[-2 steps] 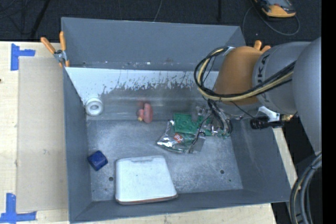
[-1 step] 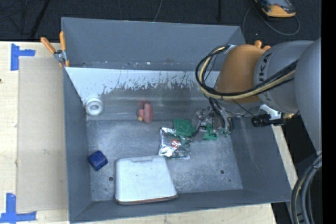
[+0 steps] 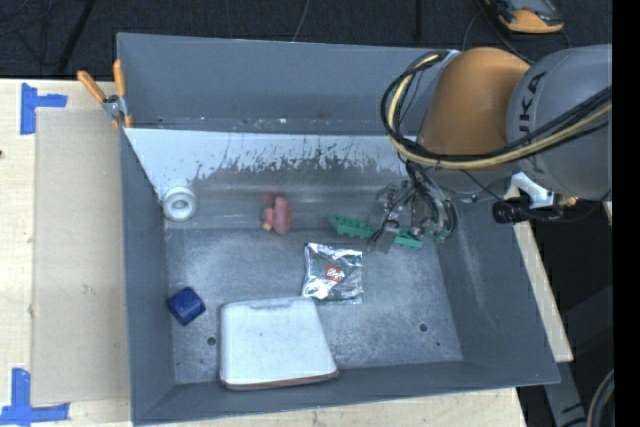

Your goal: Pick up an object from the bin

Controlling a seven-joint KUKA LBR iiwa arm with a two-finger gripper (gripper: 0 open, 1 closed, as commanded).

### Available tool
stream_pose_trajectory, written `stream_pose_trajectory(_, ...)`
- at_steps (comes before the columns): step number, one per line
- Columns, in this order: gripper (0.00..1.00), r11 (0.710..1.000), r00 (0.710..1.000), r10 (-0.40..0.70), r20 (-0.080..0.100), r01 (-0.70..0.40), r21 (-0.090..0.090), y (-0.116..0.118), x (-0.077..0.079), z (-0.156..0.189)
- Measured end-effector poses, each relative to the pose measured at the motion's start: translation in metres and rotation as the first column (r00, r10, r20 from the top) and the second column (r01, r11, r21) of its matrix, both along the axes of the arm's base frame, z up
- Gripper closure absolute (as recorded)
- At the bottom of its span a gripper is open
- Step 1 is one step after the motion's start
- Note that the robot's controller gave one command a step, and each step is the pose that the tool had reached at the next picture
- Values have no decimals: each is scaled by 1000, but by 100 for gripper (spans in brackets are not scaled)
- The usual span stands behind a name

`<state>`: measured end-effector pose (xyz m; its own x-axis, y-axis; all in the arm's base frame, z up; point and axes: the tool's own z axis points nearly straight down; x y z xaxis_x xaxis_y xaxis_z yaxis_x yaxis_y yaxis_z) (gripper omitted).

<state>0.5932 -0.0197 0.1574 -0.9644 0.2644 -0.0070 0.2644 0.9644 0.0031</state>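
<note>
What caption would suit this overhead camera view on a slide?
Robot hand low over a green piece at the back right of the grey bin.

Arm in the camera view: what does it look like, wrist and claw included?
The arm is rounded grey metal with black KUKA lettering. An orange cover caps the wrist, looped by black and pale cables. The claw is small, dark metal.
</note>
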Motion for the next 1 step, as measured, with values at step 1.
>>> stream_pose_trajectory(1, 100, 1000, 1000, 22, 3, -22, -1, 0, 21, 156)
